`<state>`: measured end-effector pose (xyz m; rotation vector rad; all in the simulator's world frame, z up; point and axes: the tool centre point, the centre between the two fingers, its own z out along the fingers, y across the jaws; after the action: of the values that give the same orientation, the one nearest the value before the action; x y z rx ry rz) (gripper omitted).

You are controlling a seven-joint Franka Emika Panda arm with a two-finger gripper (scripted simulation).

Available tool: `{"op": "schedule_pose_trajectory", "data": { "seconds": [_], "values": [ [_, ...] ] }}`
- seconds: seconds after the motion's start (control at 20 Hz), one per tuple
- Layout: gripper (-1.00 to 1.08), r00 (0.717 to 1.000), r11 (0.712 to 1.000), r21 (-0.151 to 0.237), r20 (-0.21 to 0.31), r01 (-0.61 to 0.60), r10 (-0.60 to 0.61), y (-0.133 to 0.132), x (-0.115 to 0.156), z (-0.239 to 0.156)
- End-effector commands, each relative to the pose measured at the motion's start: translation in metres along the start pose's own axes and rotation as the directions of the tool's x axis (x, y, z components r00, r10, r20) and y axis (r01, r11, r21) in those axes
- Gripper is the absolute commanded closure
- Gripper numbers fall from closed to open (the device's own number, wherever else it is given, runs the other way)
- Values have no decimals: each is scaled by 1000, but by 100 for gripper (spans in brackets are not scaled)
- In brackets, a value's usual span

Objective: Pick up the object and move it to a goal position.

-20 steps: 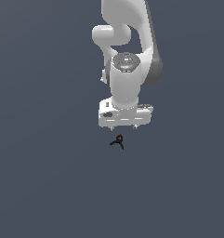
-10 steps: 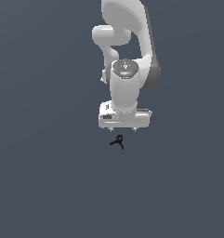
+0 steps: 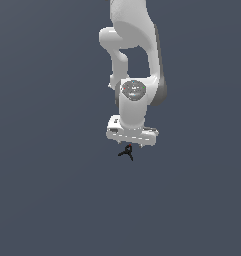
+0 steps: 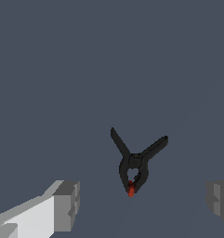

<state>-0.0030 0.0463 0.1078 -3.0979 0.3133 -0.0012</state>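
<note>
While the big white arm hung down from the top of the exterior view, these were the things to see, from biggest to smallest.

Floor: the floor [image 3: 47, 200] was plain dark grey-blue and flat, and it filled both views.

Arm: the arm [image 3: 134, 55] was white and thick, with a bend near the top. It had a round grey cap with tiny coloured specks on its lower joint. It pointed straight down.

Gripper: the gripper [image 3: 130, 146] was a wide white bar at the bottom of the arm. Its two fingers were spread wide apart and held nothing. In the wrist view one grey fingertip [image 4: 67, 206] sat at one side of the picture and the other grey fingertip [image 4: 219, 202] sat at the far side, with a big gap between them.

Clamp: the black clamp [image 3: 126, 152] was tiny, much smaller than the gripper. In the exterior view it sat just under the white bar, a little toward the exterior view's left of the bar's middle. In the wrist view the black clamp [image 4: 135, 162] lay in the gap between the two fingertips, and neither one touched it. Two thin handles spread out like a letter V, and the round part closed into a loop.

Red tip: the red tip [image 4: 131, 188] was a small dot at the closed end of the clamp.
</note>
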Motion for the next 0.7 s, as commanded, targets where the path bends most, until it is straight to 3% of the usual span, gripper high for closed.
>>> {"op": "schedule_pose_trajectory", "data": {
  "seconds": [0.0, 0.65],
  "values": [
    [-92, 999, 999, -8, -1, -49, 49, 3, -3, 14],
    [-92, 987, 987, -27, -6, -158, 158, 10, -12, 44]
  ]
}}
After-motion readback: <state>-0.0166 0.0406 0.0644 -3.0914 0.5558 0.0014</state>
